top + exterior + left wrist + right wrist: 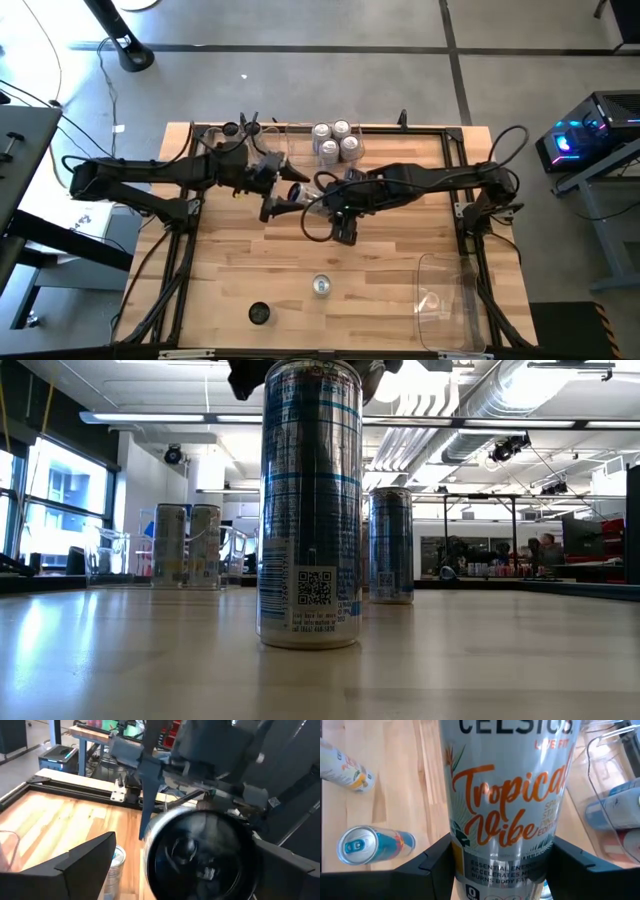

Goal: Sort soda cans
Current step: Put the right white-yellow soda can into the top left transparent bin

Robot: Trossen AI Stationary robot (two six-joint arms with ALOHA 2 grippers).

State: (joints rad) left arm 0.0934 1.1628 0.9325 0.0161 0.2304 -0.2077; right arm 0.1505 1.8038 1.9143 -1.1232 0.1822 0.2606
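Both arms meet over the middle of the pale wooden surface (250, 270), slightly toward twelve o'clock. The right pincer (495, 865) is closed about halfway around a silver metal can with orange "Tropical Vibe" lettering (505, 815), one dark finger on each side of its lower body. In the high view this can (300, 192) lies tilted between the two arm tips.

The left pincer (185, 865) stands at its widest, and its fingers (85, 865) flank the dark round end of the same can (200, 855) without visibly pressing on it; whether they touch cannot be told.

Four silver-topped cans (335, 140) stand clustered at twelve o'clock, inside a clear plastic bin (285, 135) at the far edge. A silver can with blue print (321, 286) stands alone toward six o'clock, and a black-topped pale can (259, 314) stands at seven o'clock, well apart from it. A second clear plastic bin (445, 300) sits at five o'clock.

In the low view the silver and blue can (310, 510) stands upright nearest the camera, with a darker can (390, 545) behind it and two pale cans (187, 545) farther back.
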